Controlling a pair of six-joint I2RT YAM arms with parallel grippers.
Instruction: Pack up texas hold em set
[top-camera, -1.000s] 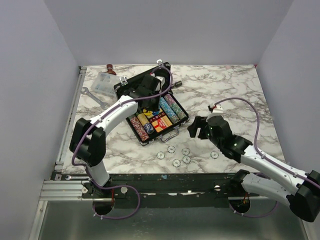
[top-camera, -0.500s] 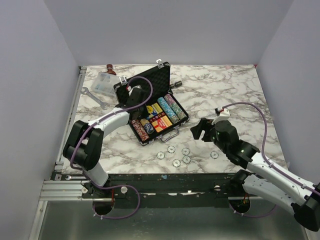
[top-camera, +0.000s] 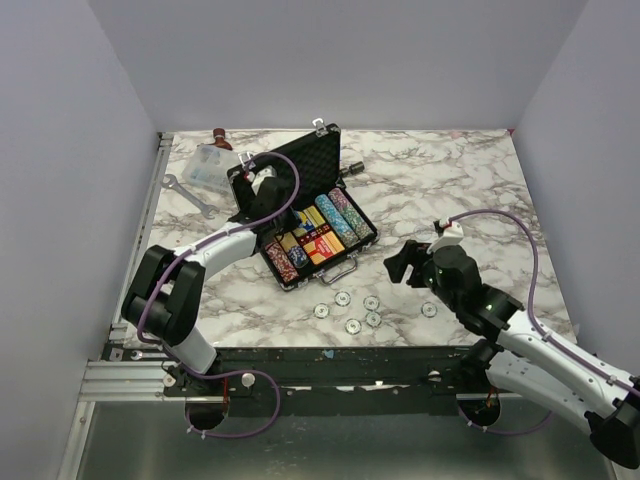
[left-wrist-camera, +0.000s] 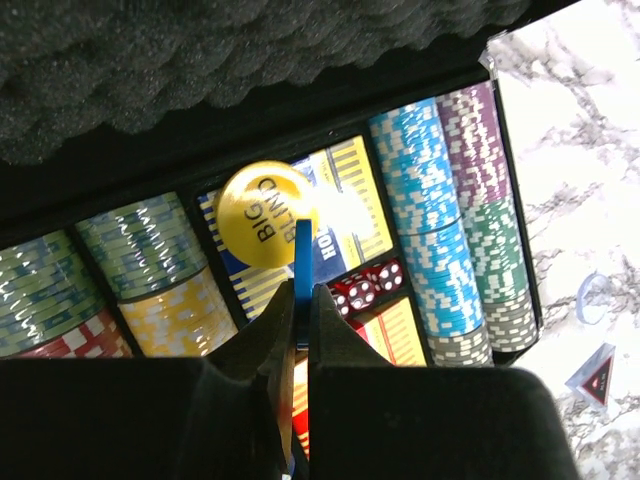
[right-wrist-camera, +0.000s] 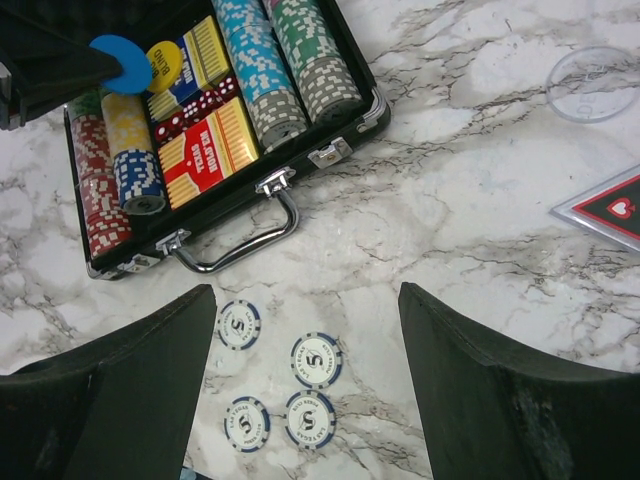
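Observation:
The black briefcase (top-camera: 345, 262) lies open, its foam lid (top-camera: 310, 160) raised. It holds multicoloured chip rows (left-wrist-camera: 440, 215), red-yellow card boxes (right-wrist-camera: 210, 150), red dice (left-wrist-camera: 366, 284) and a yellow "BIG BLIND" disc (left-wrist-camera: 264, 212). My left gripper (left-wrist-camera: 303, 300) is shut on the blue disc (left-wrist-camera: 303, 272), held on edge above the card boxes; the disc also shows in the right wrist view (right-wrist-camera: 121, 64). My right gripper (right-wrist-camera: 310, 380) is open and empty above bare marble, to the right of the case handle and several loose pale chips (right-wrist-camera: 317, 360).
A clear plastic box (top-camera: 208, 165) and a silver wrench (top-camera: 190, 195) lie at the back left. A clear round disc (right-wrist-camera: 590, 85) and a triangular card piece (right-wrist-camera: 605, 205) lie on the marble right of the case. One more chip (top-camera: 429, 309) lies near the front edge.
My left gripper has moved from the lid toward the near left, over the case's tray, with the blue disc. My right gripper has drawn back a little toward the front right.

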